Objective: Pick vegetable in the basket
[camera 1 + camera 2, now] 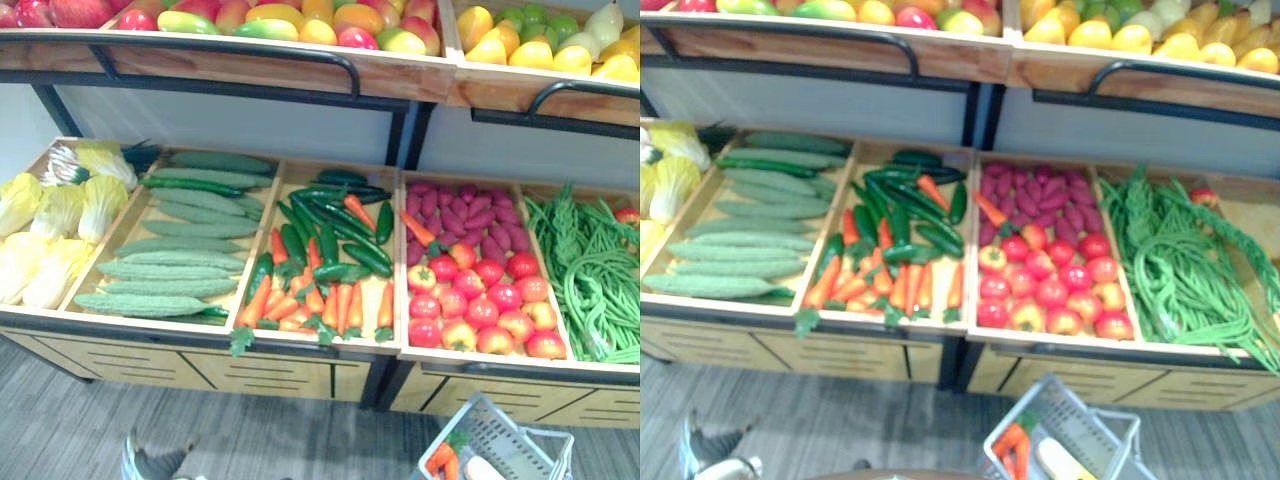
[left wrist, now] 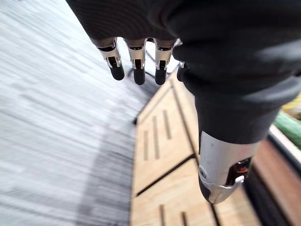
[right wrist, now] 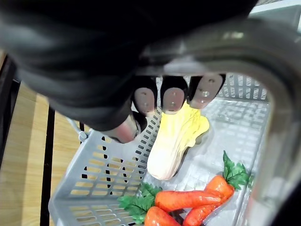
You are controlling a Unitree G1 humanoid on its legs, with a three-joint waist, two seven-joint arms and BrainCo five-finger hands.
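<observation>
A grey plastic basket (image 1: pixel 500 445) hangs low at the right, in front of the stand. In the right wrist view my right hand (image 3: pixel 171 96) has its fingers curled round the basket's grey handle (image 3: pixel 265 66). Inside the basket (image 3: pixel 103 174) lie a pale yellow napa cabbage (image 3: pixel 176 141) and a few orange carrots (image 3: pixel 188 200) with green tops. My left hand (image 2: pixel 136 61) hangs with straight fingers and holds nothing, above the grey floor beside the stand's wooden front (image 2: pixel 164 155).
The lower shelf holds napa cabbages (image 1: pixel 50 220), long pale green gourds (image 1: pixel 170 250), carrots and dark green cucumbers (image 1: pixel 320 270), purple sweet potatoes (image 1: pixel 460 215), tomatoes (image 1: pixel 480 300) and green beans (image 1: pixel 590 270). The upper shelf carries fruit (image 1: pixel 300 20) behind a black rail.
</observation>
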